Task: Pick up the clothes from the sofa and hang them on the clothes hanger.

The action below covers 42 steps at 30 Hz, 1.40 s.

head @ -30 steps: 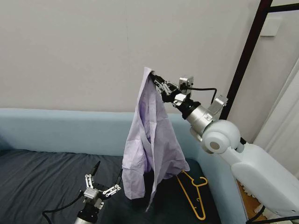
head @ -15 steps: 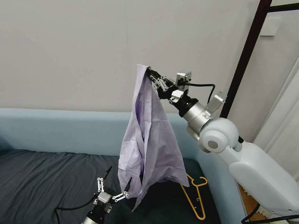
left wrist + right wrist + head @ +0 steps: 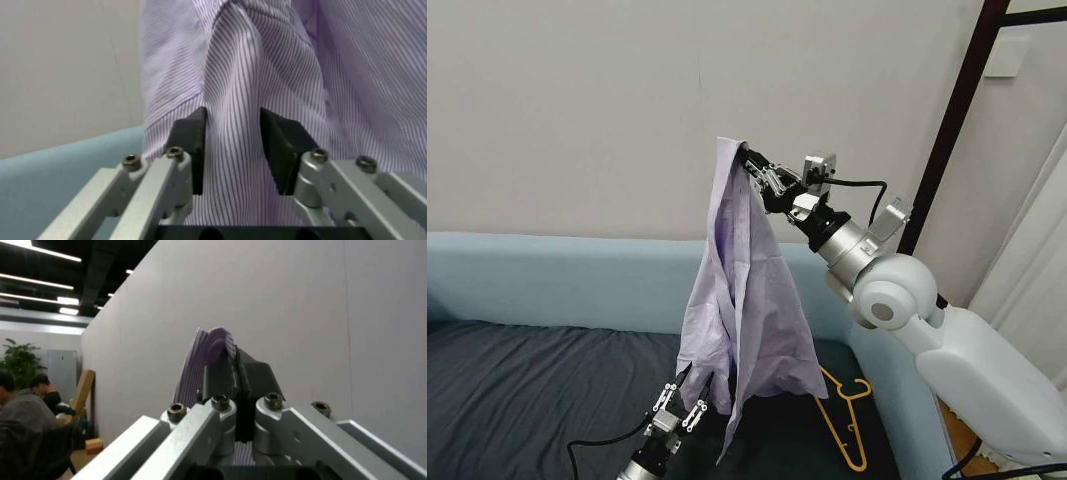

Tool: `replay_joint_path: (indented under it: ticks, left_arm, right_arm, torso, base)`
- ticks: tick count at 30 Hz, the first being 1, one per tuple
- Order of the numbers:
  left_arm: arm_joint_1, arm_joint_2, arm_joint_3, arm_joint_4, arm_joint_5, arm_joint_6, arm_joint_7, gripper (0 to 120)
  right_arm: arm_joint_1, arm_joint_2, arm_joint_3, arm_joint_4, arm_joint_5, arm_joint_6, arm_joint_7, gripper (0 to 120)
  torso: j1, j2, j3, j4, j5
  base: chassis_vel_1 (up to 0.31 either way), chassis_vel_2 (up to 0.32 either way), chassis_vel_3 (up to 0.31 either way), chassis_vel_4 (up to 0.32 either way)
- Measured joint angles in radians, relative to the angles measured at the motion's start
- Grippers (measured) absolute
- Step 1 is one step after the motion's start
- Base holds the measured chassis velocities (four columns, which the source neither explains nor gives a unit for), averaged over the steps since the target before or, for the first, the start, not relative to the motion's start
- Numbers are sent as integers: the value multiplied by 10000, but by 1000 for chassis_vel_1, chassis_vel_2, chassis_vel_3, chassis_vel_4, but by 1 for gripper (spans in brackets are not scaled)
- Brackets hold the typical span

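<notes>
Clenched jaws on the right gripper (image 3: 749, 166) in the head view, pinching the topmost fold of a lilac shirt (image 3: 747, 300) high before the pale wall (image 3: 577, 100). Thin, soft cloth, hanging in long loose folds to an uneven hem above the sofa (image 3: 527, 275), clear of the dark seat cushion (image 3: 517, 390). Smooth light blue backrest behind. Slim yellow hanger (image 3: 837, 420) lying flat on the cushion, just to the right of the hem. Black slanted pole (image 3: 952, 120) behind the right arm. Right arm stretched up and leftward from its round white joint. Left gripper (image 3: 685, 397) pointing up from below, jaws closing, tips at the lower hem.

From the left wrist view, left gripper (image 3: 233, 132) closing, flat black pads (image 3: 192, 145) on either side of a vertical fold of finely striped shirt (image 3: 267, 60); touching or not, cannot tell. Blue sofa (image 3: 53, 170) beyond.

From the right wrist view, right gripper (image 3: 225, 365) clamped on a rounded ridge of striped shirt (image 3: 208, 347), plain wall (image 3: 300, 315) alongside.
</notes>
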<state>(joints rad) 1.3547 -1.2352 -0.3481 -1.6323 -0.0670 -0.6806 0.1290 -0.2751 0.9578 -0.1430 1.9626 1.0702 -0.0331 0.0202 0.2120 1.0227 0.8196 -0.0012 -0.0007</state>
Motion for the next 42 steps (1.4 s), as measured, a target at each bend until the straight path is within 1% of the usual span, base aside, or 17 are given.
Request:
replay_joint_path:
  ticks: [6, 8, 10, 11, 15, 16, 20, 22, 24, 26, 29, 31, 32, 36, 38, 41, 42]
  left_arm:
    - [75, 145, -178, -233, -301, -164, -41, 8]
    - [170, 254, -309, -553, -533, -184, -32, 0]
    - [233, 459, -505, -1110, -938, -174, -28, 0]
    - [233, 459, -505, -1110, -938, -174, -28, 0]
    - [24, 1255, -1046, -2637, -2089, 103, -151, 0]
    - [24, 1255, -1046, -2637, -2089, 103, -151, 0]
    - [-349, 2659, -1743, -3958, -3574, 630, -482, 0]
    - [-401, 2888, -1940, -4194, -3889, 743, -524, 0]
    - [-462, 3425, -2560, -4804, -4790, 982, -575, 0]
    - [-456, 3620, -2999, -4926, -5316, 1082, -560, 0]
    - [-468, 3646, -3118, -4547, -5449, 1087, -534, 0]
    - [-465, 3455, -2752, -3427, -5290, 1064, -318, 0]
    - [-465, 3455, -2752, -3427, -5290, 1064, -318, 0]
    - [-839, 2542, -1740, -1029, -3970, 726, -167, 0]
    - [-902, 2320, -1589, -693, -3756, 680, -198, 0]
    - [-919, 1735, -1374, -256, -3104, 641, -558, 0]
    - [-955, 1568, -1276, -123, -2767, 645, -795, 4]
  right_arm:
    - [-1, 10, 157, -192, -64, 7, 115, 0]
    - [16, -13, 245, -323, -137, 24, 163, 0]
    - [106, -77, 396, -431, -133, 44, 232, 0]
    - [106, -77, 396, -431, -133, 44, 232, 0]
    - [511, -382, 780, -515, 113, 49, 275, 0]
    - [511, -382, 780, -515, 113, 49, 275, 0]
    - [759, -820, 976, -459, 383, 49, 278, 0]
    - [769, -891, 1013, -410, 436, 48, 279, 0]
    - [752, -1088, 1198, -168, 748, 48, 226, 0]
    - [675, -1280, 1345, 104, 1177, 69, 17, 0]
    - [520, -1431, 1425, 357, 1494, 118, -183, 0]
    - [65, -1458, 1436, 673, 1808, 134, -266, 0]
    - [65, -1458, 1436, 673, 1808, 134, -266, 0]
    - [-922, -1105, 1078, 1080, 2408, 76, -215, 0]
    - [-1038, -980, 872, 1129, 2536, 74, -220, 0]
    - [-1010, -489, 37, 1107, 2621, 73, -424, 0]
    - [-959, -346, -178, 1100, 2617, 74, -484, 0]
  torso:
    - [0, 1, 0, 0, 0]
    - [0, 0, 0, 1, -1]
    - [0, 0, 1, 2, -1]
    - [0, 0, 1, 2, -1]
    - [0, 0, 0, 1, -2]
    - [0, 0, 0, 1, -2]
    - [0, 0, 0, -3, 0]
    - [0, 0, 0, -2, 0]
    - [1, 1, 0, 1, 3]
    - [0, 1, -1, 1, 1]
    - [-1, 2, -2, 0, 2]
    - [1, 2, -1, 0, -4]
    - [1, 2, -1, 0, -4]
    - [0, 1, 1, 1, -9]
    - [0, 1, 1, -7, -3]
    - [1, 1, 1, 1, -3]
    - [0, 1, 1, 6, -2]
  base:
    - [0, 0, 0, 0]
    - [0, 0, 0, 0]
    - [0, 0, 0, 0]
    - [0, 0, 0, 0]
    - [0, 0, 0, 0]
    - [0, 0, 0, 0]
    - [0, 0, 0, 0]
    - [0, 0, 0, 0]
    - [0, 0, 0, 0]
    - [0, 0, 0, 0]
    - [0, 0, 0, 0]
    - [0, 0, 0, 0]
    - [0, 0, 0, 0]
    - [0, 0, 0, 0]
    - [0, 0, 0, 0]
    - [0, 0, 0, 0]
    - [0, 0, 0, 0]
